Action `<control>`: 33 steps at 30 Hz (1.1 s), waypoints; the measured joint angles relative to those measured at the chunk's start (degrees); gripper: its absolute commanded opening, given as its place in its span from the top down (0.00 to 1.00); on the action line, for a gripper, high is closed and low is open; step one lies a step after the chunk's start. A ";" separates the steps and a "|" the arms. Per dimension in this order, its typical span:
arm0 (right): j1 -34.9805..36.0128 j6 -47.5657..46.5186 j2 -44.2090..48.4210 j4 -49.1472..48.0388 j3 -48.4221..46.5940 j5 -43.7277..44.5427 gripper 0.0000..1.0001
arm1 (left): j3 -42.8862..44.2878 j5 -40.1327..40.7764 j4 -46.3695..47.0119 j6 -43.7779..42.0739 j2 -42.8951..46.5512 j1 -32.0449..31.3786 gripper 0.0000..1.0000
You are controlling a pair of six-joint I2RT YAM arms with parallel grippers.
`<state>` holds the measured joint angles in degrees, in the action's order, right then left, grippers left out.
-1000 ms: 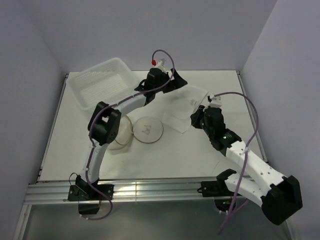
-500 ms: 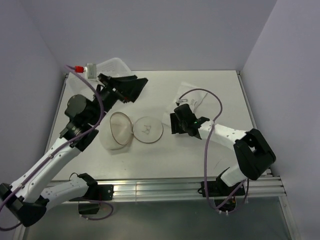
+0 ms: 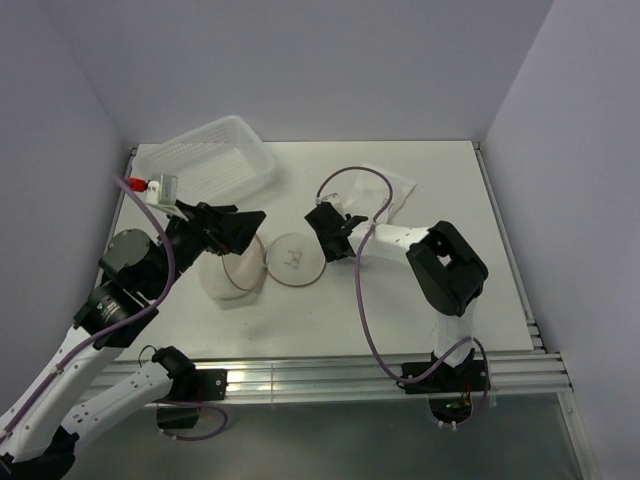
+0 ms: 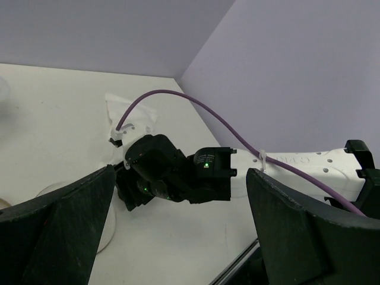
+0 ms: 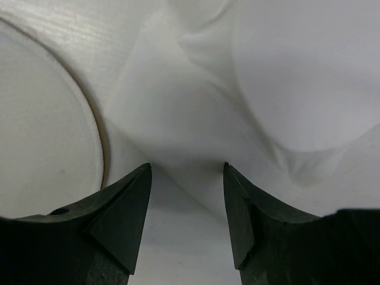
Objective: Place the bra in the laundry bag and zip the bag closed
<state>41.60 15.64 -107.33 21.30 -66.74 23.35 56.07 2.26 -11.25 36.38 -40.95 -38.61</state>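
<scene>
The laundry bag lies open at table centre: its mesh body (image 3: 228, 280) on the left and its round lid with the brown bra icon (image 3: 293, 259) beside it. The pale bra (image 3: 383, 192) lies behind and to the right. My right gripper (image 3: 322, 214) is open and low, between the lid and the bra. In the right wrist view its jaws (image 5: 187, 169) straddle a fold of the bra (image 5: 190, 119), with the lid's rim (image 5: 47, 136) on the left. My left gripper (image 3: 254, 230) is open and empty above the bag body. Its wide jaws (image 4: 181, 173) face the right arm.
A white perforated plastic basket (image 3: 208, 162) stands at the back left. The right arm's purple cable (image 3: 362, 300) loops over the table's centre right. Walls close in the back and both sides.
The left arm has swung back from the far centre to the bag body on the left. The right gripper has moved left along the table to the bra's edge by the lid.
</scene>
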 measured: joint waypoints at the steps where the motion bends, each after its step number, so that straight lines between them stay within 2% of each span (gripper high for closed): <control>1: 0.00 -0.09 -0.44 0.26 -0.79 0.63 0.42 | 0.17 0.55 -0.85 -0.76 1.01 0.00 0.02; 2: 0.00 -0.11 -0.98 0.68 -1.64 1.44 0.43 | 0.17 0.83 -1.46 -1.27 1.75 -0.02 0.02; 4: -0.02 -0.17 -2.29 1.22 -2.78 2.67 0.51 | 0.17 1.42 -2.67 -2.25 3.06 -0.02 0.02; 7: -0.02 -0.15 -3.93 1.53 -4.15 4.87 0.72 | 0.17 2.27 -4.09 -3.23 3.50 -0.02 0.03; 8: -0.07 0.11 -4.31 1.60 -4.39 5.31 0.89 | 0.13 2.43 -4.46 -3.50 3.50 0.00 0.03; 11: -0.24 0.35 -4.76 2.19 -4.48 7.10 1.00 | -0.13 2.78 -4.98 -4.26 3.45 -0.02 0.03; 16: -0.33 0.17 -0.50 3.41 -2.12 9.94 1.00 | -0.20 2.99 -5.42 -4.90 2.78 -0.02 0.04; 19: 0.09 0.09 10.23 6.38 1.03 12.28 1.00 | -0.20 2.82 -5.40 -5.40 1.60 -0.02 0.04; 23: 3.02 0.13 31.17 11.39 0.63 17.49 1.00 | -0.20 2.34 -5.35 -5.66 -0.17 -0.02 0.05; 25: 6.93 0.15 40.52 15.37 -2.82 20.55 1.00 | -0.20 2.12 -5.33 -5.68 -0.70 -0.07 0.05; 27: 10.84 0.17 46.10 19.96 -8.55 22.56 1.00 | -0.11 1.86 -5.38 -5.62 -1.11 -0.07 0.06; 33: 22.03 -1.11 55.08 30.10 -24.61 21.97 1.00 | 1.25 0.90 -5.18 -5.20 -1.36 -0.07 0.07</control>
<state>63.64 14.52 -52.25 51.40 -91.35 45.32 57.32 3.16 -16.43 31.18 -42.30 -38.68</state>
